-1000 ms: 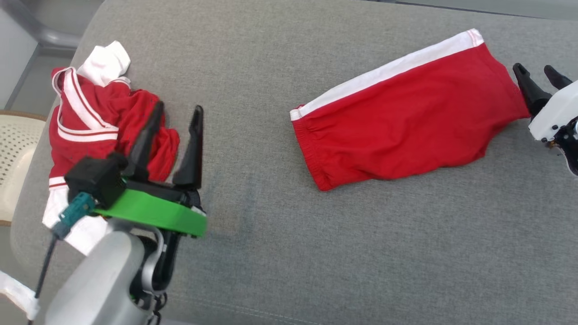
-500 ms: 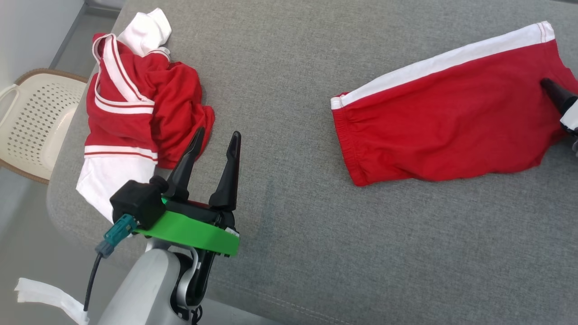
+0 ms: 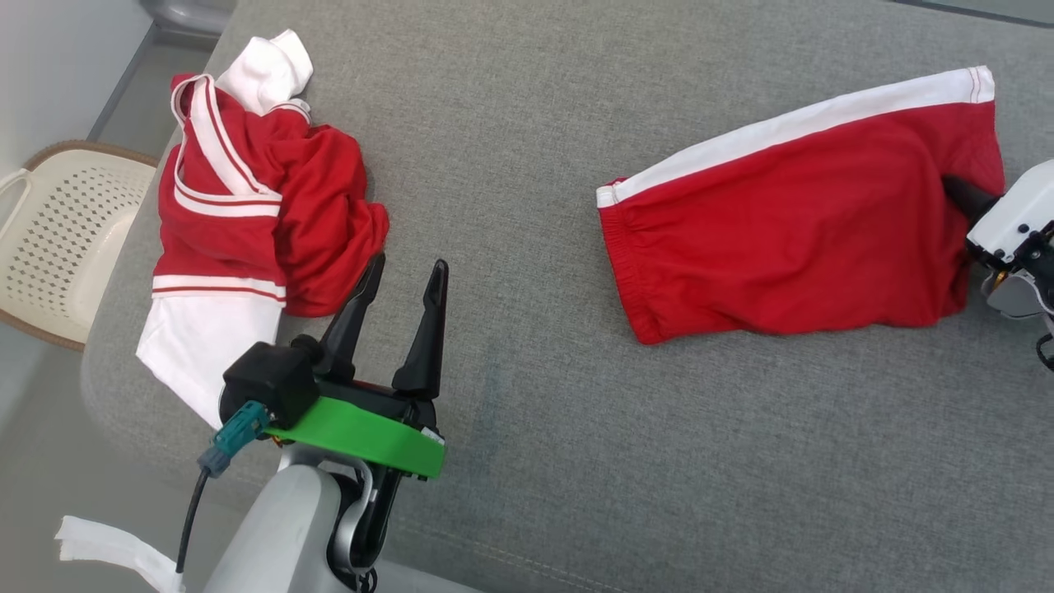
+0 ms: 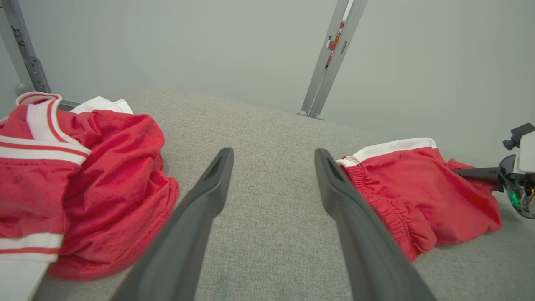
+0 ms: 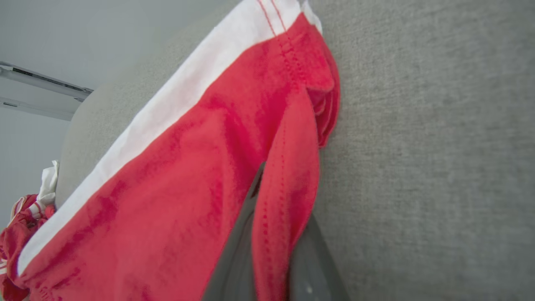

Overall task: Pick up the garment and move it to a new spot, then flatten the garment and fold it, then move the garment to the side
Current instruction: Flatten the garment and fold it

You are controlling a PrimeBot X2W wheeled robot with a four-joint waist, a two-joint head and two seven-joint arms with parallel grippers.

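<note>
Since a second ago the right gripper (image 3: 953, 191) has gone from standing open just off the red shorts (image 3: 790, 239) to pinching their right hem. In the right wrist view a fold of red cloth sits between its closed fingers (image 5: 234, 259). The shorts lie flat on the far right of the grey cushion (image 3: 576, 461), with the white stripe along their far edge and the elastic waistband at their left edge. Bare cushion runs between the shorts and the crumpled red-and-white jersey (image 3: 247, 206), and all along the near side. The left gripper (image 3: 410, 265) hovers with fingers spread wide and empty, just right of the jersey, which lies at the cushion's left edge. A pale perforated basket (image 3: 58, 231) stands beyond that edge.
</note>
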